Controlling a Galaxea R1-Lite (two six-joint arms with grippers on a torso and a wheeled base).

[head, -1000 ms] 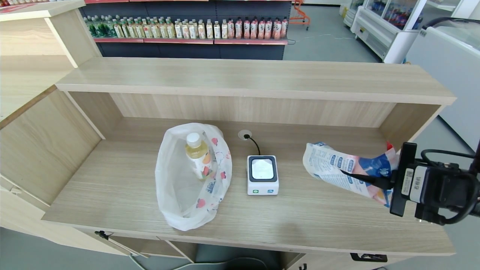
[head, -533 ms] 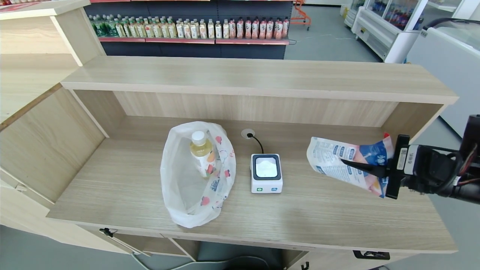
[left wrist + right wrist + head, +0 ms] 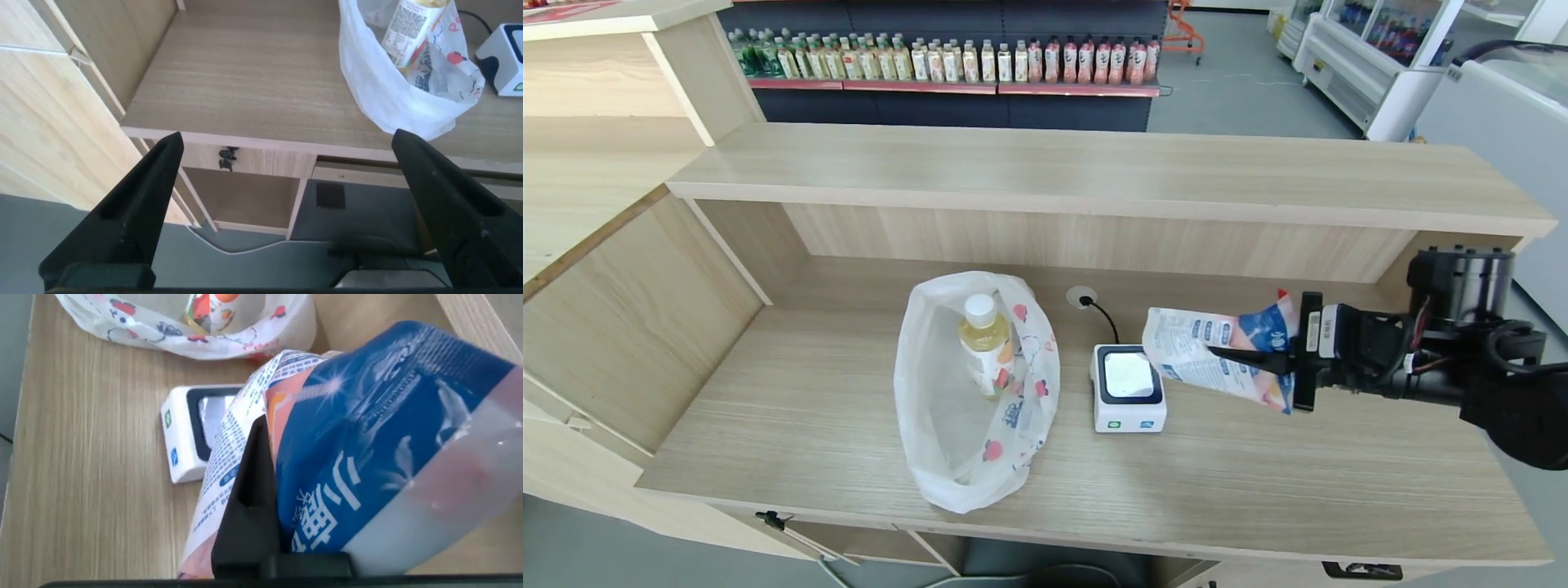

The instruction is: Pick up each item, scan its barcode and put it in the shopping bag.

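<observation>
Pouch (image 3: 1196,347) is further left than in the earlier frame; its free end now hangs over the scanner (image 3: 1128,390) edge.

Head view: right tool (image 3: 1252,366) clamped on pouch; bag (image 3: 947,441), bottle (image 3: 985,347) inside, sits left of scanner on table (image 3: 1258,482).

Left wrist view: left tool (image 3: 288,139) spread apart, empty, at table front.

Right wrist view: pouch above scanner.

Step, likely: scanning. Next: square barcode to window, then bag.

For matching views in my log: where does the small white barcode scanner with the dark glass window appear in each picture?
Head view: scanner mid-picture, just right of the white printed plastic shopping bag.
Left wrist view: scanner, cut by the frame, beyond the bag.
Right wrist view: scanner, partly behind the held blue-and-white pouch.
Shared landmark: the shopping bag.
</observation>
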